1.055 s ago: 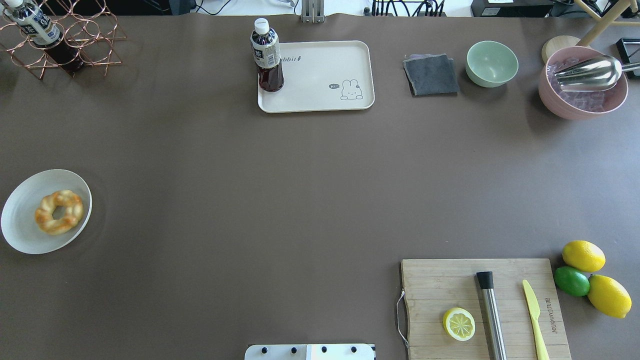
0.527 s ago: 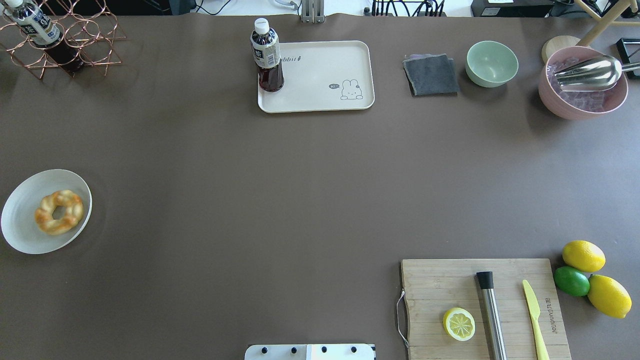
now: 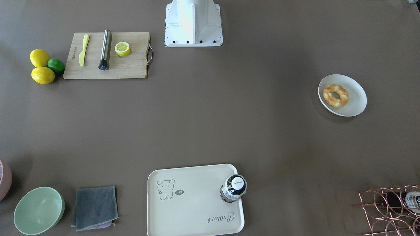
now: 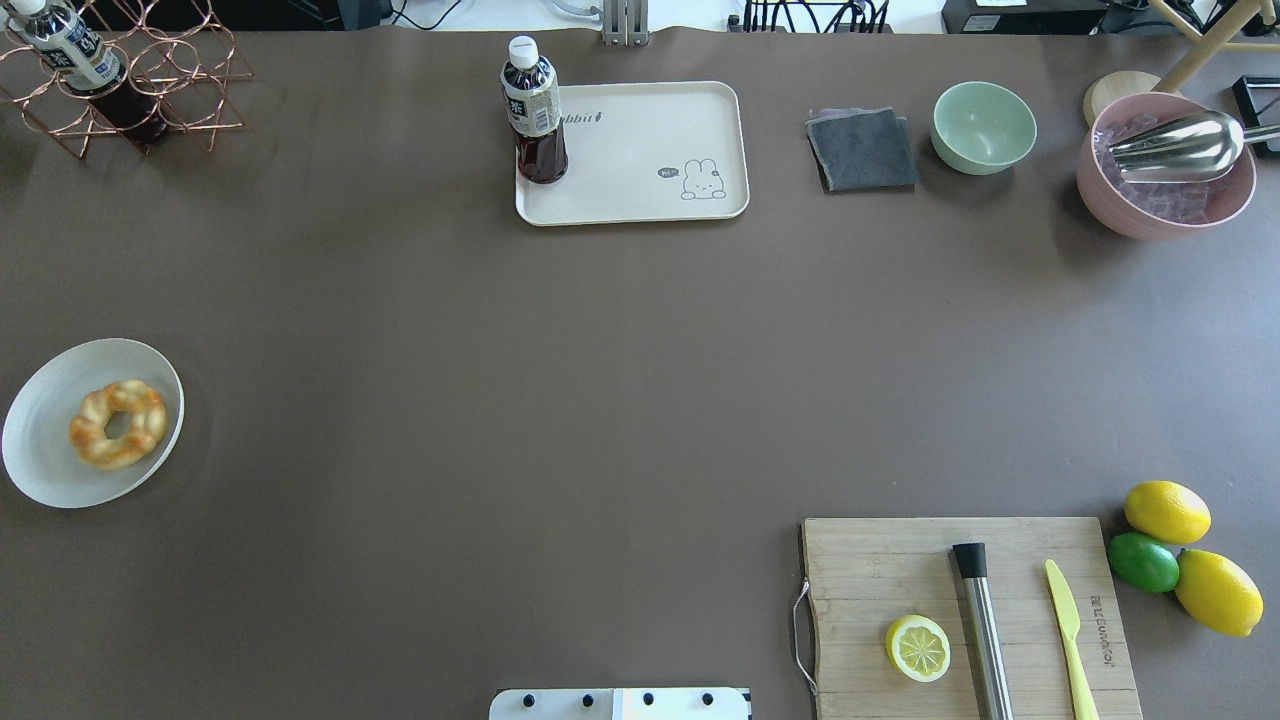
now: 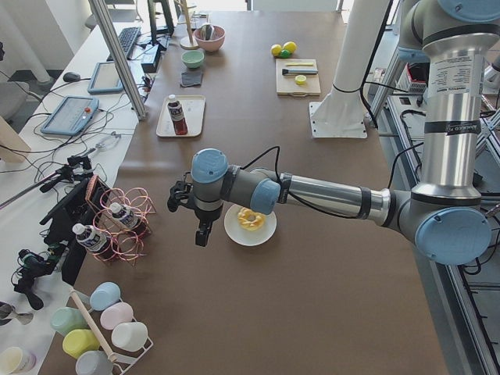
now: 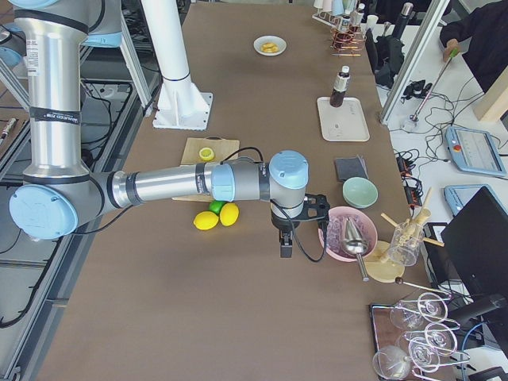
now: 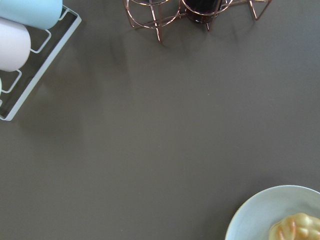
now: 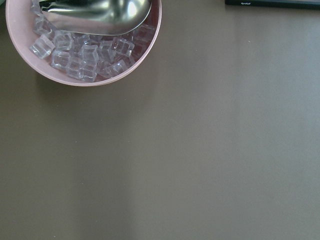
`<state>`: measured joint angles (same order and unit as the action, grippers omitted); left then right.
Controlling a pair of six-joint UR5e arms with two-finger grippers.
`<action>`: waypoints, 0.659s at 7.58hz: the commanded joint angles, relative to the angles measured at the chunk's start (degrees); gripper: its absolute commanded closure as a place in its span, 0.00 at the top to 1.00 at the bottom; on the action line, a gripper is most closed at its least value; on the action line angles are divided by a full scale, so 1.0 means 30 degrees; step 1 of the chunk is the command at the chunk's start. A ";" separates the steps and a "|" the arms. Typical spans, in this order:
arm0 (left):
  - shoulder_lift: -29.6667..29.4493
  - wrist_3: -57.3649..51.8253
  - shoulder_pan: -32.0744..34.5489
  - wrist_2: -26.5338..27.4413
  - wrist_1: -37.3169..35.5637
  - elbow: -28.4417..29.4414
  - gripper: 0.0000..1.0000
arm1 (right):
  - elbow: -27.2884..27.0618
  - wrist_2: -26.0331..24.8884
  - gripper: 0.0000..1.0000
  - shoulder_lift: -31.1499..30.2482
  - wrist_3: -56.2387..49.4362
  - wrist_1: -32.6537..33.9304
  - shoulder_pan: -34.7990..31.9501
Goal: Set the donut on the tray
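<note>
Donut (image 4: 118, 424) not on tray. Bench (image 4: 600, 380): wide, brown. Tray (image 4: 640, 160) at far edge, bottle (image 4: 535, 115) upright on its left end. White plate (image 4: 45, 470) at bench's left side, well apart from tray. Donut lies flat in it, hole up, near-round, no clear long axis. Left fingers (image 5: 201, 233) hang just beside plate, clear of donut. Right fingers (image 6: 285, 248) hang near pink bowl (image 4: 1105, 210). How far open: cannot tell for either. Nothing visibly held.
</note>
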<state>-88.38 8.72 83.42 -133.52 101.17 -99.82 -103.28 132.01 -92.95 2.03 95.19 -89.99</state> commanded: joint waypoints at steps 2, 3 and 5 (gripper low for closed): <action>0.1801 0.3948 -0.3018 0.0005 0.6375 0.1304 0.99 | 0.0062 0.0117 1.00 -0.0041 -0.0003 -0.0001 -0.0031; 0.1920 0.3861 -0.3080 -0.0024 0.7080 0.2005 0.98 | 0.0034 0.0350 1.00 -0.0070 -0.0003 -0.0001 0.0026; 0.2155 0.5456 -0.4216 -0.0054 1.1050 0.3966 0.98 | 0.0382 0.0585 1.00 -0.0100 -0.0032 -0.0262 0.0056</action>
<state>-82.50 20.58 73.61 -133.62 124.76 -92.59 -103.00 132.97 -93.13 2.02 95.14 -89.93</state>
